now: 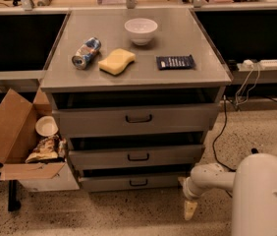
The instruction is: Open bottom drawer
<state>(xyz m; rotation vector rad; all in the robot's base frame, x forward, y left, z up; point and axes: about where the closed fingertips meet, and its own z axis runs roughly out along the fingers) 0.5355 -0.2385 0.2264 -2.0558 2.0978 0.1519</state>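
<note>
Bottom drawer [110, 183] sits pushed in, lowest of the three, its handle [138, 182] well left of the gripper [190, 210], which hangs tip-down near the floor [128, 215] just off the drawer's right corner. The jaws seem open and empty, though that is hard to make out. Swinging across, it could knock the front or hook the middle drawer [104, 158] close above, and closed jaws would slip off the thin bar.

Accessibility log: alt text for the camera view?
Robot end effector hangs near the floor, right of the bottom drawer of a grey three-drawer cabinet. On top: bowl, can, sponge, dark packet; an open cardboard box stands to its left.
</note>
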